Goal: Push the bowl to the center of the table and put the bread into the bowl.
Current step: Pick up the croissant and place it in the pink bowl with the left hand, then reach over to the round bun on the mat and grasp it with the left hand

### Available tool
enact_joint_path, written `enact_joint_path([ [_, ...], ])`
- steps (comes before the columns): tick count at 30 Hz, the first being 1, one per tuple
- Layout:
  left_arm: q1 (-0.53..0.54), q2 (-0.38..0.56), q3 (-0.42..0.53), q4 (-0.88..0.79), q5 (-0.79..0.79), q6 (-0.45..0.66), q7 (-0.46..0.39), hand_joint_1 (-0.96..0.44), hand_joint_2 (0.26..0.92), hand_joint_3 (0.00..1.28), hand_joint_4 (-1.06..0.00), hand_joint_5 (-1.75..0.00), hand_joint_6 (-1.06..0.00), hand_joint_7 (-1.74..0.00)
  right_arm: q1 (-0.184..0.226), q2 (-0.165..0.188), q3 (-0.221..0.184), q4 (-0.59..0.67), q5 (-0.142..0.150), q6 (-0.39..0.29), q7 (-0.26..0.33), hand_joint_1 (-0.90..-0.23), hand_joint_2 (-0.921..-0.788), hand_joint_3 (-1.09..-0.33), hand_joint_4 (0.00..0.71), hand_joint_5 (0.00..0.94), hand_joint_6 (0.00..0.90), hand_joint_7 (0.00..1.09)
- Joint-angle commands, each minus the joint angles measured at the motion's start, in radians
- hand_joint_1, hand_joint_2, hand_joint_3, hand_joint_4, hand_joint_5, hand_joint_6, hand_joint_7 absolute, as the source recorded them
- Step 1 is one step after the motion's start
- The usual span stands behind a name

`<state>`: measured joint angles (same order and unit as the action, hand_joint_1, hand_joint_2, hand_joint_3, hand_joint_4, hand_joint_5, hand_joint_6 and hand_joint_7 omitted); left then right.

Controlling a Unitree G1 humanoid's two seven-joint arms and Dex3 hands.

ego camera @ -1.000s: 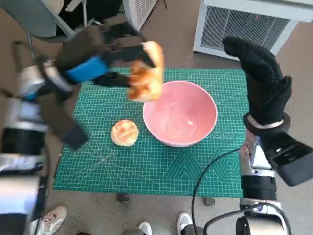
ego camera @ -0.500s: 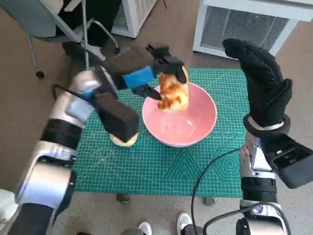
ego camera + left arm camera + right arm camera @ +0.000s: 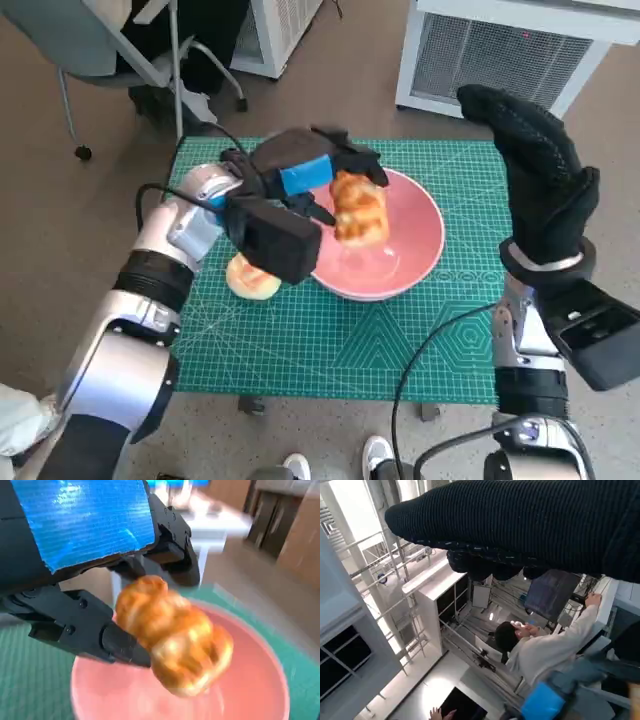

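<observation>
Gridded green mat (image 3: 330, 350), round pink bowl (image 3: 420, 235)

Bread (image 3: 358, 208) over bowl (image 3: 415, 255) – roll (image 3: 250, 280) to bowl's left.

**Left hand gripping, right hand raised**

The left arm is reaching across from the left, forearm angled up toward the table's middle. The left hand (image 3: 305, 172) is gripping a golden bread piece (image 3: 358, 208) between its black fingers (image 3: 120, 642). The right arm is standing upright at the right side, the right hand (image 3: 540, 170) holding nothing, gloved fingers extending upward together.
</observation>
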<state>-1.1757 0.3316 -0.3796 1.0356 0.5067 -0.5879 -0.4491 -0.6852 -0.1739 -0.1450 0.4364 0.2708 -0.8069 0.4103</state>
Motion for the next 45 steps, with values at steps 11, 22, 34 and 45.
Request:
enact_joint_path([
  [11, 0.146, 0.107, 0.061, -0.348, -0.080, 0.085, -0.082, -0.31, 0.808, 0.00, -0.07, -0.01, -0.24, -0.01, 0.032, 0.007, 0.008, -0.007, -0.004, 0.013, -0.001, -0.584, -0.921, -0.860, -0.001, 0.461, -0.001, 0.71],
  [22, 0.334, 0.247, 0.183, -0.564, -0.149, 0.126, -0.077, -0.43, 0.841, 0.01, -0.09, 0.00, -0.25, -0.01, 0.043, 0.008, 0.013, -0.026, 0.002, 0.022, 0.001, -0.587, -0.921, -0.857, -0.001, 0.460, -0.001, 0.71],
  [34, 0.562, 0.356, 0.271, -0.789, -0.191, 0.285, -0.128, -0.48, 0.877, 0.01, -0.10, 0.00, -0.24, 0.00, 0.040, 0.013, 0.019, -0.034, 0.011, 0.030, 0.007, -0.593, -0.921, -0.844, -0.001, 0.455, -0.001, 0.71],
  [45, 0.697, 0.380, 0.299, -0.849, -0.177, 0.326, -0.100, -0.40, 0.857, 0.00, -0.13, -0.01, -0.25, -0.01, 0.029, 0.017, 0.022, -0.011, 0.004, 0.014, 0.010, -0.569, -0.921, -0.841, -0.001, 0.459, -0.001, 0.71],
])
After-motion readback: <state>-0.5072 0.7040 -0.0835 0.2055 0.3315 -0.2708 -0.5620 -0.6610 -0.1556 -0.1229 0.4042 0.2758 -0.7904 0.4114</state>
